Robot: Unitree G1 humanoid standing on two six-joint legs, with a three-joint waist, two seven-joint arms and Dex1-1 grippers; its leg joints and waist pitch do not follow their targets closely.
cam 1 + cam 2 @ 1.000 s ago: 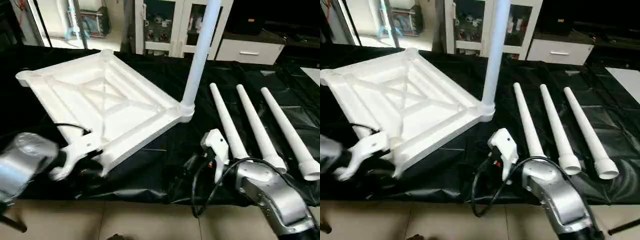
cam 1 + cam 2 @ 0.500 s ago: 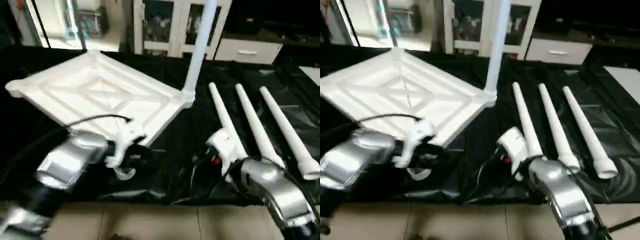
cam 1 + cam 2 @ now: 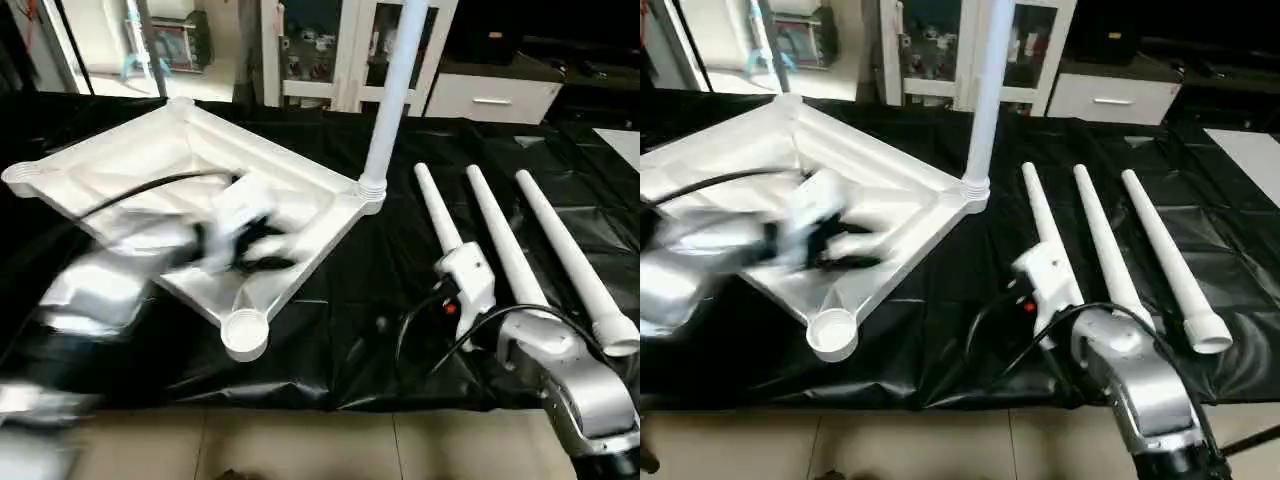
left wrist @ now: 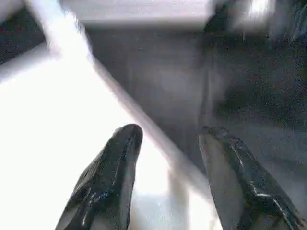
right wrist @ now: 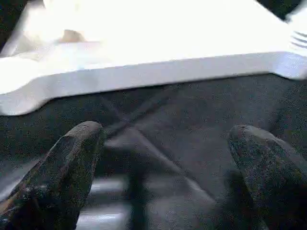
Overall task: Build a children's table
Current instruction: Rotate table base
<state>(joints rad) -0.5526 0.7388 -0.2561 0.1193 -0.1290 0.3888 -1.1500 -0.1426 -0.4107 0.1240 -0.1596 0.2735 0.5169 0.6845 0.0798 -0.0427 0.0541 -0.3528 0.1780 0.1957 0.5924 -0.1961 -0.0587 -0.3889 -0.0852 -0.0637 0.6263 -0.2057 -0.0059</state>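
Observation:
The white table top (image 3: 130, 160) lies upside down on the black sheet, its X-ribs facing up. One white leg (image 3: 395, 90) stands upright in the right corner socket (image 3: 372, 190). The near corner socket (image 3: 245, 333) is empty. Three loose tapered legs (image 3: 505, 250) lie side by side to the right. My left gripper (image 4: 168, 139) is open over the top's ribbed underside, blurred by motion, holding nothing. My right gripper (image 5: 163, 158) hangs open low over the sheet, facing the top's side rim (image 5: 158, 69), just left of the nearest loose leg (image 3: 440, 215).
A black sheet (image 3: 330, 330) covers the work surface, with its front edge near the tiled floor (image 3: 300, 450). White cabinets (image 3: 330, 50) and a drawer unit (image 3: 490, 100) stand behind. My right forearm (image 3: 565, 375) carries a looping black cable.
My left arm has swung from the top's near corner up over its ribbed underside. The near corner socket now stands free. My right arm has edged forward toward the loose legs.

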